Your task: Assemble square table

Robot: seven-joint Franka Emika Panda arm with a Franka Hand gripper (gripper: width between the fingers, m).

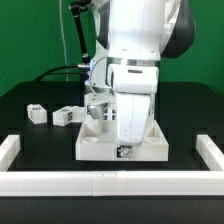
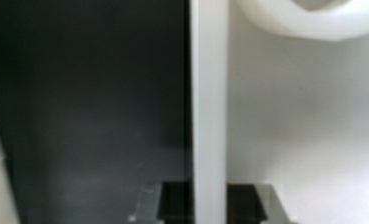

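End effector (image 2: 207, 203) pinches the raised rim of the square table top (image 1: 150, 143) on the black surface (image 1: 30, 95). Two loose legs (image 1: 37, 113) lie toward the exterior view's left.

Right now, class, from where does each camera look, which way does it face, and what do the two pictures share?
Exterior view: off the arm, slightly above the table, facing across the border wall at the square top and loose legs; the white arm fills the middle.
Wrist view: on the wrist, facing down onto the top's rim; only the dark jaws show, one each side of it.
Shared: the square top and black table.
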